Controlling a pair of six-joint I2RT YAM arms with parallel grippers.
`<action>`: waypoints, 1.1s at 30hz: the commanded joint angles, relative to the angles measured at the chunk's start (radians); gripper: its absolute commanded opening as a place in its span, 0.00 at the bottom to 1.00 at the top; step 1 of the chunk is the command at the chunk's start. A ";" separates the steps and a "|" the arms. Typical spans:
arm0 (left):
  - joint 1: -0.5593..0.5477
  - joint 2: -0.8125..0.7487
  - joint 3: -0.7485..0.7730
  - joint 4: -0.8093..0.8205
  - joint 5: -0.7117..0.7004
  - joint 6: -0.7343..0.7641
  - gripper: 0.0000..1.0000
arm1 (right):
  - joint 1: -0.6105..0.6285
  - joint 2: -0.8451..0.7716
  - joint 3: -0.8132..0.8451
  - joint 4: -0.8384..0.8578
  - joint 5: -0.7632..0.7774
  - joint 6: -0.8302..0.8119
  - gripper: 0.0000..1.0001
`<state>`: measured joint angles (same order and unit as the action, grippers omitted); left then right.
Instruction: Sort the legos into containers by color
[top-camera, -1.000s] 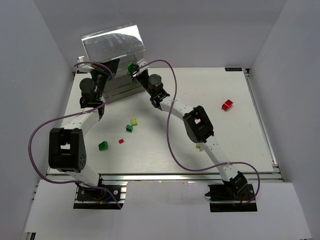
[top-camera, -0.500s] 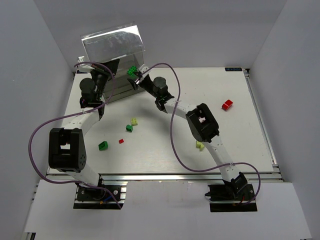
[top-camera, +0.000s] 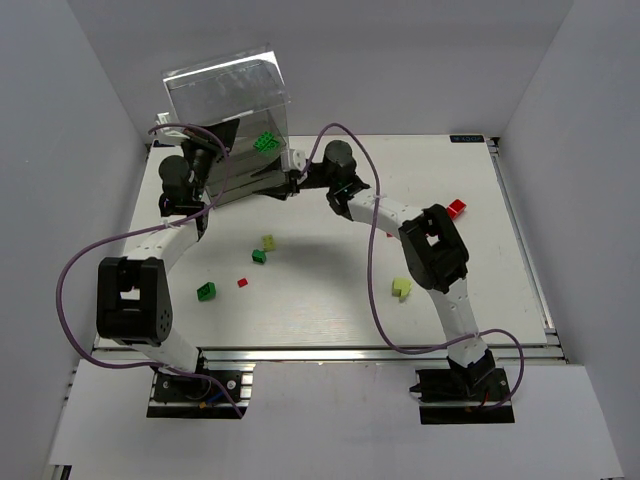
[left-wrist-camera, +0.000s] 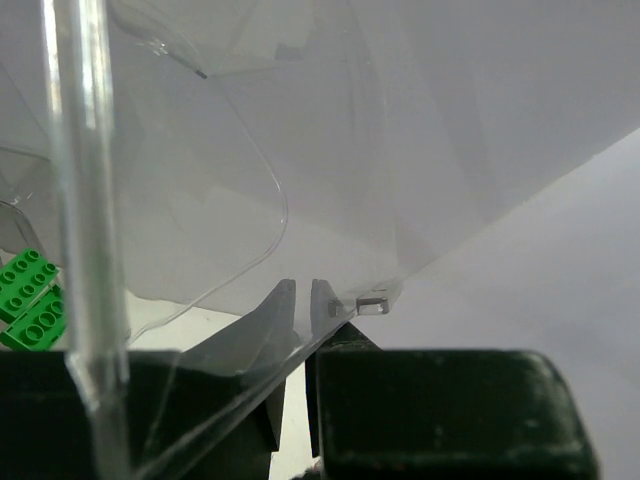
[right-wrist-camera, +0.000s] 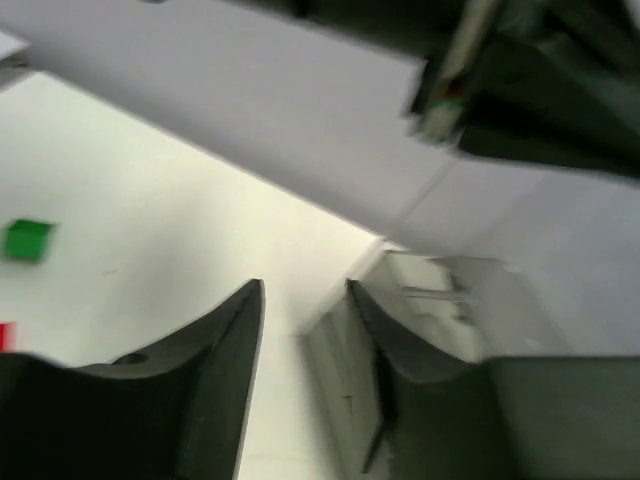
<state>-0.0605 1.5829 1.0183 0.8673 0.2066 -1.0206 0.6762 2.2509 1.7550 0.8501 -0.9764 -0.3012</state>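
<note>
We are clamping the drawer (top-camera: 245, 172), upper left, with the left fingers (left-wrist-camera: 283, 310), presumably to hold it open for the green bricks (top-camera: 265, 142); the right fingers (right-wrist-camera: 225, 350) are standing apart, empty.

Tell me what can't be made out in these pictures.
- Left gripper: in the left wrist view, clear plastic and glare hide whether it pinches the cabinet wall.
- Green brick in the cabinet: in the top view, overlapping clear walls hide which drawer holds it.
- Loose green brick: in the right wrist view, blur hides its studs.
- Small red brick: in the top view, too small to show its shape.
</note>
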 joint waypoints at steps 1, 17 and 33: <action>0.010 -0.086 0.006 0.013 0.017 0.016 0.23 | -0.003 -0.001 -0.017 -0.204 -0.154 -0.076 0.48; 0.010 -0.112 -0.037 0.026 0.011 0.010 0.23 | 0.100 -0.005 0.078 -1.241 0.173 -0.800 0.80; 0.019 -0.147 -0.063 0.009 0.010 0.014 0.23 | 0.195 0.007 -0.012 -0.993 0.350 -0.547 0.74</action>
<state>-0.0528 1.4933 0.9562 0.8623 0.2211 -1.0164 0.8688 2.2654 1.7538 -0.2462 -0.6872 -0.9371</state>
